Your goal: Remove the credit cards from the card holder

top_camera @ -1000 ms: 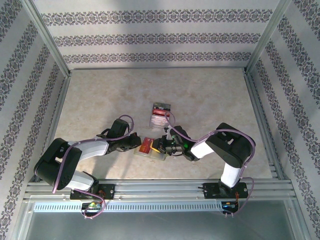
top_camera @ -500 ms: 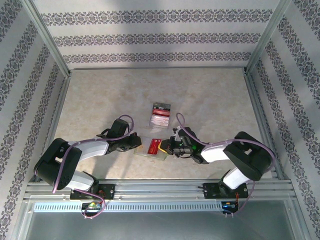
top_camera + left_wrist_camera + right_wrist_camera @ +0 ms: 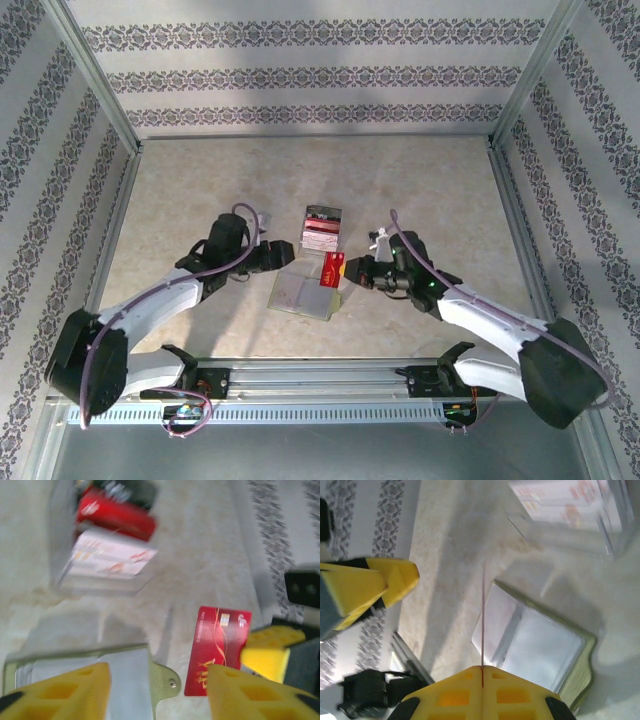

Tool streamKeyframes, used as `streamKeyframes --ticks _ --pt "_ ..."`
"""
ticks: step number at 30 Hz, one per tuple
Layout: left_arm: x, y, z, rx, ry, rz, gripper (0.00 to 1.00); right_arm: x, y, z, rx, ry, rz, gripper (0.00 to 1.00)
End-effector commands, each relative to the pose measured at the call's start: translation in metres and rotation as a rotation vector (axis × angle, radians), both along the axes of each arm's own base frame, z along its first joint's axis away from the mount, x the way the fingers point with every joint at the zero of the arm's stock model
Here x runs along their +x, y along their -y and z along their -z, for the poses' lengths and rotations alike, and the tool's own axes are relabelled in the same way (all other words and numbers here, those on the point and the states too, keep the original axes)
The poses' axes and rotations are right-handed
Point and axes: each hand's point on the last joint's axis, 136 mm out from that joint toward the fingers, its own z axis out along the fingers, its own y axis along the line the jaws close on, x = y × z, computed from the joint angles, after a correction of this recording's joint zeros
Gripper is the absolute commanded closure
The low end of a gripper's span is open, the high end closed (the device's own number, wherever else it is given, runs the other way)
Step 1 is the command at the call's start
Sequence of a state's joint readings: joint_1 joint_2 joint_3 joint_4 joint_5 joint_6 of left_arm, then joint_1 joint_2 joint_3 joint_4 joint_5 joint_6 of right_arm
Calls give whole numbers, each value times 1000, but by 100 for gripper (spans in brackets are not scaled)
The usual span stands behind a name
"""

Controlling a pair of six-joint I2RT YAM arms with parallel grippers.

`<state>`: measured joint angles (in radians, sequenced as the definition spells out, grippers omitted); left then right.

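We see the right gripper with its jaws pressed together on a red credit card with gold markings, held out of the card holder. From the right wrist the card shows edge-on, a thin red line rising from the yellow fingertips. The left gripper has its jaws wide apart, holding nothing. Beneath them lies the olive card holder, spread open, greyish pockets facing up. Beyond both grippers sits a clear tray of red-and-white items.
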<state>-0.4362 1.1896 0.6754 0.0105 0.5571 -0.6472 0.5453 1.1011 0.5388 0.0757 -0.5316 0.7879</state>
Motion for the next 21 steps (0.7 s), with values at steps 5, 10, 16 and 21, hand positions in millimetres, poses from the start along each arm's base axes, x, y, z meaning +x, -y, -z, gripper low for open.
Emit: streamKeyframes --ticks 5,10,16,21 --pt "-30 16 -87 3 349 344 19 -10 12 -71 -256 454 -318 100" --pt "-36 23 -122 27 538 475 15 -22 13 -93 -352 577 -520 100" --pt "-45 38 -142 -27 649 617 15 -26 5 -105 -368 622 -665 100" --pt "-55 55 -136 -63 635 718 17 -23 -5 -116 -341 646 -715 100"
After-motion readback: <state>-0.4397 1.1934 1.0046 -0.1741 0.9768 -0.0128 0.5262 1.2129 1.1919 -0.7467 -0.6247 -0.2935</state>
